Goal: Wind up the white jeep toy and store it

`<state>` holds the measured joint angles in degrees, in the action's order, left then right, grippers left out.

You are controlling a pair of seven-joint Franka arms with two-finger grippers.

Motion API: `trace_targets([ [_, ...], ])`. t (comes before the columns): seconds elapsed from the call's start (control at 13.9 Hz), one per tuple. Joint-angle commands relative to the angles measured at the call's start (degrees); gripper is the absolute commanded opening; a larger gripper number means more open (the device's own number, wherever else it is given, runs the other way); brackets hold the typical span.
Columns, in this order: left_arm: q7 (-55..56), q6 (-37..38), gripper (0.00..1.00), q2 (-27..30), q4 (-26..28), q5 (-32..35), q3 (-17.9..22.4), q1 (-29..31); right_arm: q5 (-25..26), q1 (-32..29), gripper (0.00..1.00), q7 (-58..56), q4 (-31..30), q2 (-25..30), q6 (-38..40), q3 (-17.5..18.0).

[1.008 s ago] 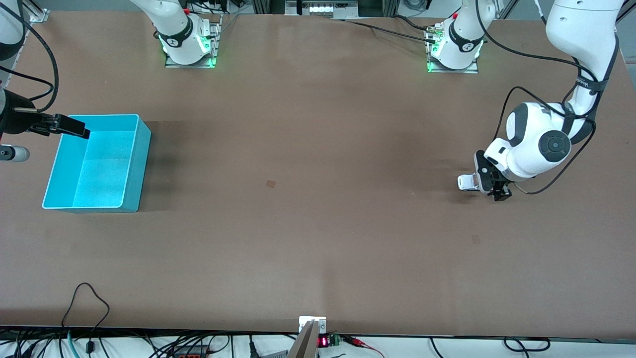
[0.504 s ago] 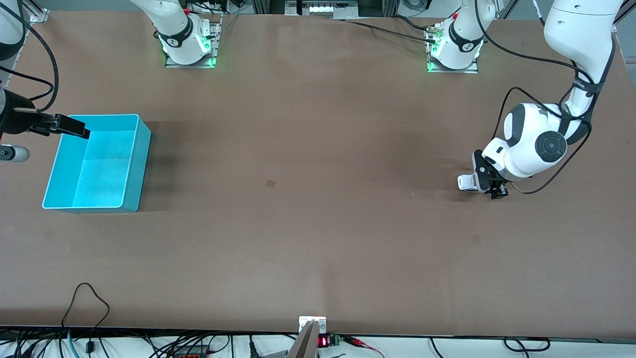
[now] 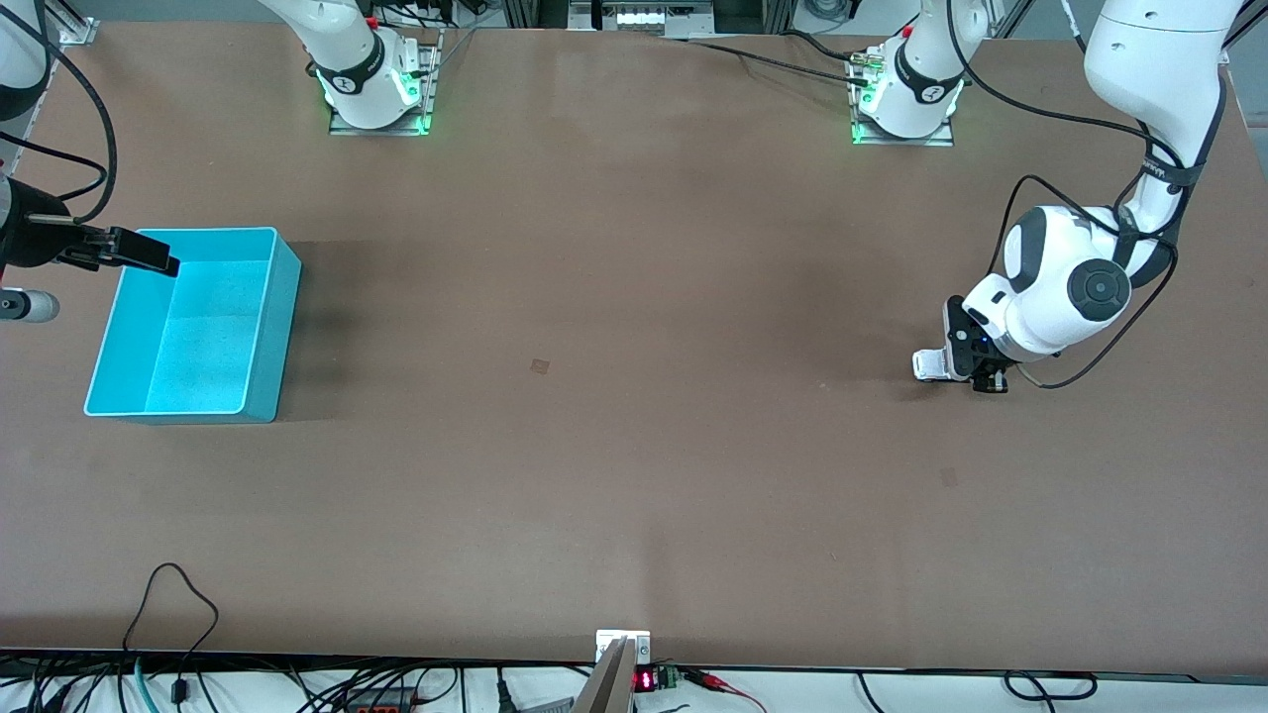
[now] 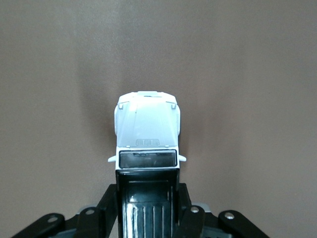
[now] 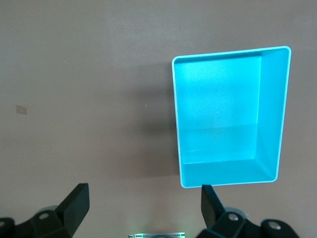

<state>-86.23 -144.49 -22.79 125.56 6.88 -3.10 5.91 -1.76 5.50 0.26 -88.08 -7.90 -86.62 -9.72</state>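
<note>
The white jeep toy stands on the brown table toward the left arm's end. In the left wrist view its white hood points away from the camera. My left gripper is down at the toy's black rear section, with one finger pressed on each side of it. The turquoise bin stands empty toward the right arm's end and also shows in the right wrist view. My right gripper hangs open and empty over the bin's rim; its fingers are wide apart.
Both arm bases stand along the table's edge farthest from the front camera. A small dark mark is on the table's middle. Cables hang at the edge nearest the front camera.
My left gripper has come down a little and settled around the jeep's rear. The jeep has not moved. The right arm waits unmoved.
</note>
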Motion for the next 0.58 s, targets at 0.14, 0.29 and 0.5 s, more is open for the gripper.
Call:
trace_targets([
  [0.14, -1.04, -1.06, 0.33, 0.20, 0.21, 1.29, -0.77, 1.65, -0.70, -0.32, 1.00, 0.18, -0.87, 0.86, 0.22, 0.32],
  [0.29, -0.96, -0.89, 0.27, 0.38, -0.14, 1.29, -0.77, 1.74, -0.62, -0.32, 1.00, 0.18, -0.87, 0.95, 0.13, 0.32],
  [0.5, 1.41, -0.88, 0.26, 0.64, -0.41, 1.21, -0.77, 1.65, -0.70, -0.32, 1.00, 0.18, -0.87, 0.86, 0.22, 0.32],
])
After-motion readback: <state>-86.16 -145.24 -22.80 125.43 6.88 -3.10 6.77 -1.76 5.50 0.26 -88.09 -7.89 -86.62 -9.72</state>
